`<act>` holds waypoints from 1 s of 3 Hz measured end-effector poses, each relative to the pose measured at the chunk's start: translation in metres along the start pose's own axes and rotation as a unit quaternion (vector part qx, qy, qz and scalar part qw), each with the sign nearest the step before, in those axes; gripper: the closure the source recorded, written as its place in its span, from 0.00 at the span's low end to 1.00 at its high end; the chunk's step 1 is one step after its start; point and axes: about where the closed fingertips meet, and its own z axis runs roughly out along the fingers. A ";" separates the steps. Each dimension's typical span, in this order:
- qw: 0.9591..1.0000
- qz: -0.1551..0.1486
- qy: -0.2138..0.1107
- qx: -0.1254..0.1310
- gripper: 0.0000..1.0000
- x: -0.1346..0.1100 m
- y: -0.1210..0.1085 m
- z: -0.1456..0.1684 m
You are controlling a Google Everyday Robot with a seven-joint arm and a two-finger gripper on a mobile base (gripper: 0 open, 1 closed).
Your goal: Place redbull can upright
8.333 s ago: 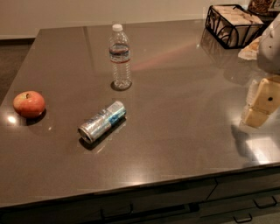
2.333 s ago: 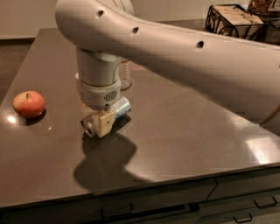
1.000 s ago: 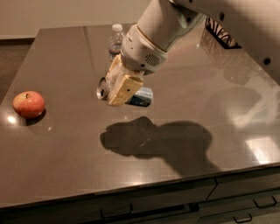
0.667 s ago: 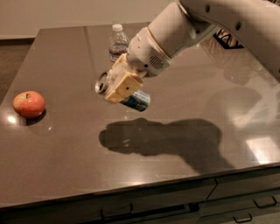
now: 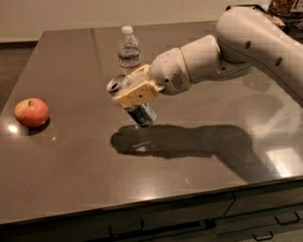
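The redbull can (image 5: 140, 114) is a slim silver and blue can held in the air above the middle of the dark table (image 5: 85, 170). It is tilted, its shiny silver top up and to the left, its blue bottom end down and to the right. My gripper (image 5: 134, 92) reaches in from the right and is shut on the can's middle with its tan fingers (image 5: 135, 94). The can's shadow lies on the table just below it.
A clear water bottle (image 5: 129, 49) with a white cap stands upright behind the gripper. A red apple (image 5: 31, 112) lies near the table's left edge. A dark wire basket (image 5: 284, 7) is at the back right corner. Drawers run below the front edge.
The can lay on its side on the table; my gripper came down, took hold of it and lifted it. In the last second the can has turned more upright in the air.
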 end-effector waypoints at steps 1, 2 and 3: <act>0.998 0.016 -0.059 0.018 1.00 0.006 -0.005 -0.006; 0.992 0.030 -0.115 0.033 1.00 0.012 -0.010 -0.014; 0.985 0.036 -0.164 0.036 1.00 0.016 -0.013 -0.020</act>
